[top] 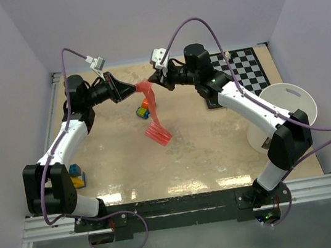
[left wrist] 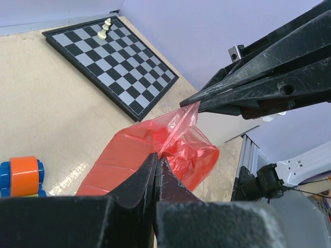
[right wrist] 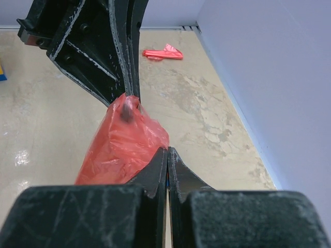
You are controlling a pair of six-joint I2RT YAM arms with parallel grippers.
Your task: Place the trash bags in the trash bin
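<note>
At upper centre, the left gripper (top: 135, 90) is pinching the trash bag (top: 157, 131), jaws fully closed. The right gripper (top: 155, 83) is clamping its top likewise, the film hanging toward the surface (top: 206, 149). The trash bin (top: 290, 104) is sitting at the right edge.

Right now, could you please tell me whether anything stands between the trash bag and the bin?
Nothing loose lies on the table between the trash bag and the bin; only the right arm's own forearm crosses that line, seen from above.
</note>
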